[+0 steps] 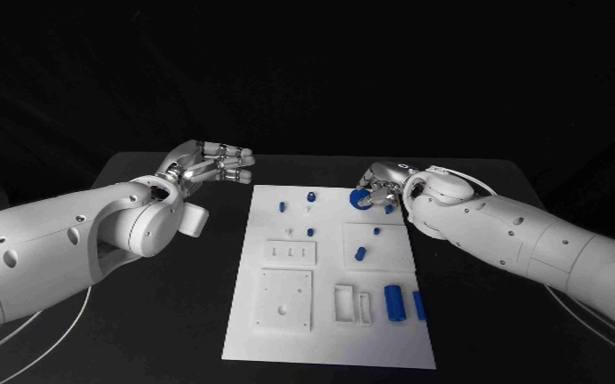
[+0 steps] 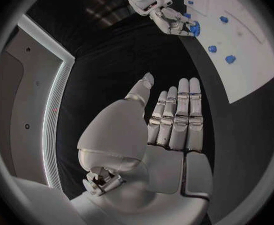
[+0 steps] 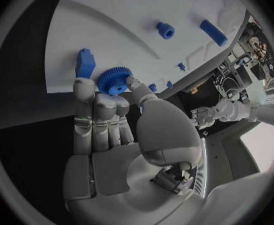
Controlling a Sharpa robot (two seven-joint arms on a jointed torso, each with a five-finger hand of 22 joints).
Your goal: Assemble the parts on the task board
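Head view: task board [image 1: 327, 331] at surface centre. Right hand [image 1: 382, 190] at the board's one o'clock edge, pinching a blue gear [image 1: 362, 197]. Left hand [image 1: 211, 164] at ten o'clock, off the board, fingers fairly straight, holding nothing.

Left wrist view: left hand [image 2: 174, 120] flat, empty.

Right wrist view: gear [image 3: 114, 80] between fingers [image 3: 87, 92] and thumb. Judged light, rigid, toothed; best held by its rim.

Task board [image 1: 327, 313] at mid-table, one hand to each side.

Left hand [image 1: 215, 164] off the board's far left corner, over the table [image 1: 154, 331], holding nothing. Right hand [image 1: 382, 190] at the far right corner, pinching a gear [image 1: 360, 197]. Two cylinders [image 1: 395, 302] lie side by side near the right edge (nearer end); small pegs [image 1: 312, 196] stand farther back.
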